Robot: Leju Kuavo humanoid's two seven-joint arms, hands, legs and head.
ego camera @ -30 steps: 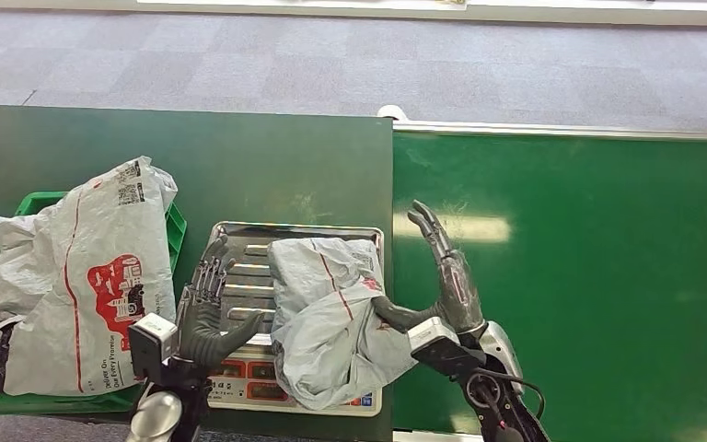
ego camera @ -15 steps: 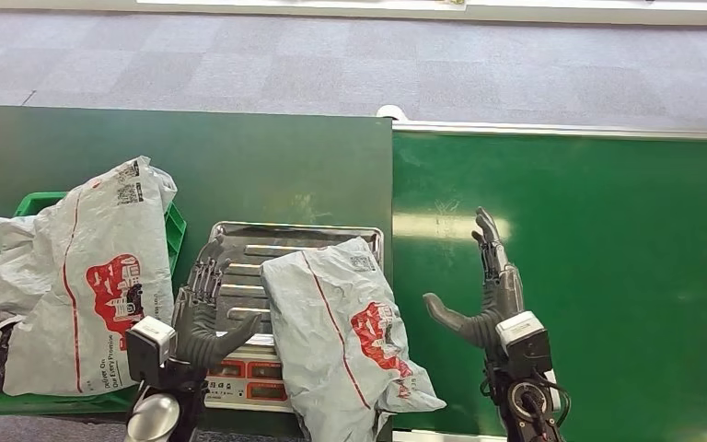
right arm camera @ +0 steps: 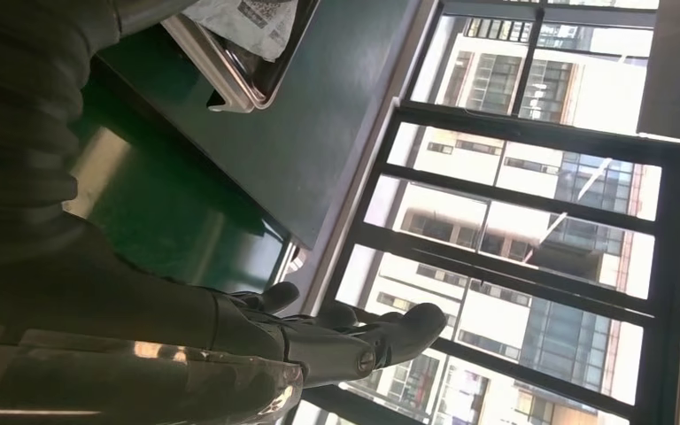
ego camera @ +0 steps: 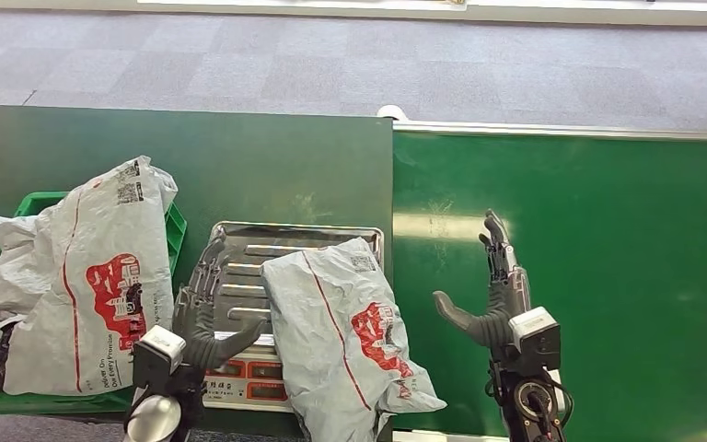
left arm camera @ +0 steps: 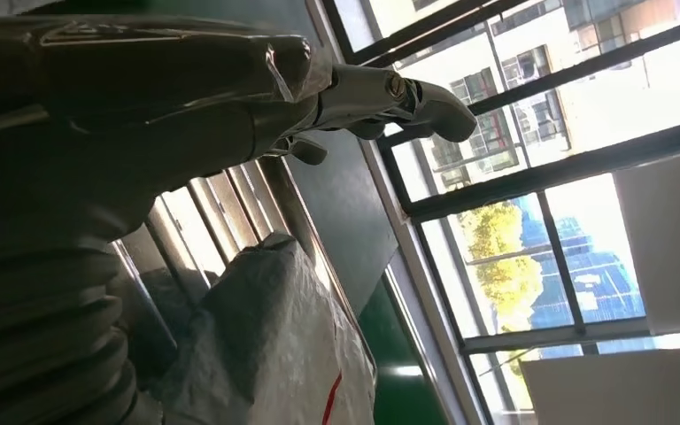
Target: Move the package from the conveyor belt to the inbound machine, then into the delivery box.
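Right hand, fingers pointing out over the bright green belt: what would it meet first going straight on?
Nothing nearby: the right hand has bare green conveyor belt ahead; probably the belt's silver far rail first, though its height is unclear.

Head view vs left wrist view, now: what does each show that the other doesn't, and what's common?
Head view alone: the right hand, open over the conveyor belt; the green delivery box with a bagged parcel lying in it; grey carpet beyond.

Left wrist view alone: large windows with buildings and a tree outside.

Both: the left hand, open beside the grey package, which lies on the inbound machine's ribbed steel tray.
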